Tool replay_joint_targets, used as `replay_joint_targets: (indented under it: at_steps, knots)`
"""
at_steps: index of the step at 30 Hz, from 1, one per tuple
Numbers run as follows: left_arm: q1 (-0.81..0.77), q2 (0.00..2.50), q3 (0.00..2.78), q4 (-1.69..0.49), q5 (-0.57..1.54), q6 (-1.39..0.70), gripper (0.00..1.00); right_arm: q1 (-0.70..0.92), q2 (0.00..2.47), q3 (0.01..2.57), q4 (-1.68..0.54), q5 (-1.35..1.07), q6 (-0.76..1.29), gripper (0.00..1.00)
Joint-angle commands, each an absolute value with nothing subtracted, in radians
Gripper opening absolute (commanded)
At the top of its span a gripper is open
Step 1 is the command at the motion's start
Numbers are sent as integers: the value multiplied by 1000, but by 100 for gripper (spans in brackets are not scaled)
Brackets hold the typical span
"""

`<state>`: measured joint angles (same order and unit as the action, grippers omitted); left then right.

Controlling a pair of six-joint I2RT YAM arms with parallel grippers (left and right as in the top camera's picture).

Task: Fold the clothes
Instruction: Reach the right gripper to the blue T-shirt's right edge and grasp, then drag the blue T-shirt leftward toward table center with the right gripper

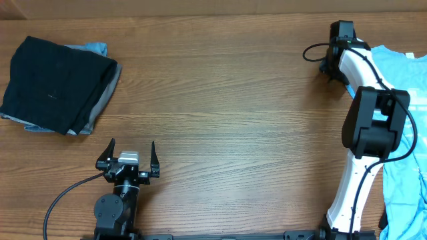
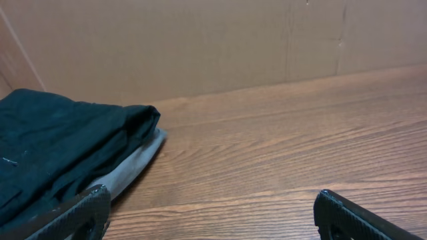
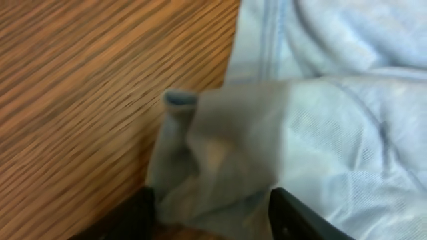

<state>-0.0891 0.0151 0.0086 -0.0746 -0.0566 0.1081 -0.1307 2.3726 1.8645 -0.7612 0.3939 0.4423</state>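
The light blue T-shirt (image 1: pixel 408 193) lies along the right edge of the table (image 1: pixel 233 120), its length running from the far side to the near side. It is partly cut off from view and crossed by the right arm (image 1: pixel 373 127). The right gripper (image 3: pixel 213 207) is closing on a bunched edge of it. A folded black and grey pile (image 1: pixel 57 83) sits well apart at the far left, and the left gripper (image 1: pixel 131 148) is spread wide and empty nearby.

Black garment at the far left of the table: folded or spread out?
Folded. The black garment lies as a compact rectangle with a doubled, rounded edge, stacked on a grey garment.
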Motion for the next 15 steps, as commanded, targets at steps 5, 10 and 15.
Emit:
replay_joint_targets:
  at_steps: [5,10,15]
  knots:
    - [-83,5,5,-72,-52,120,100,-168,2385,1874,-744,320,389,4]
    - [-83,5,5,-72,-52,120,100,-139,2385,1876,-754,320,323,4]
    - [-83,5,5,-72,-52,120,100,-70,2385,1886,-793,312,306,4]
